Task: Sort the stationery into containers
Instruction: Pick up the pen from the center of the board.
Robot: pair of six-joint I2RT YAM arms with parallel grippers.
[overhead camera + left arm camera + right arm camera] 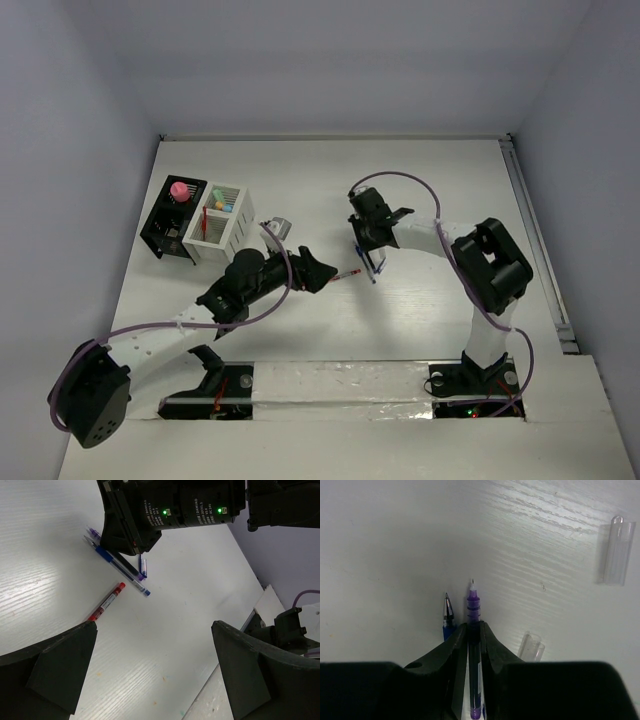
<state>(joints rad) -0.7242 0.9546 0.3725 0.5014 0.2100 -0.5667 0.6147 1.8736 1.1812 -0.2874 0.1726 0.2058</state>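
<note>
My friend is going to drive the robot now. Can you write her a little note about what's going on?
The left gripper is open and empty, near the red pen lying on the table.
The right gripper is shut on the purple pen; the blue pen lies right beside it.
Done: the pink-topped piece is in the black box, small coloured bits in the white box.
Left: the red, blue and purple pens need boxes. Two clear caps lie loose too.
</note>
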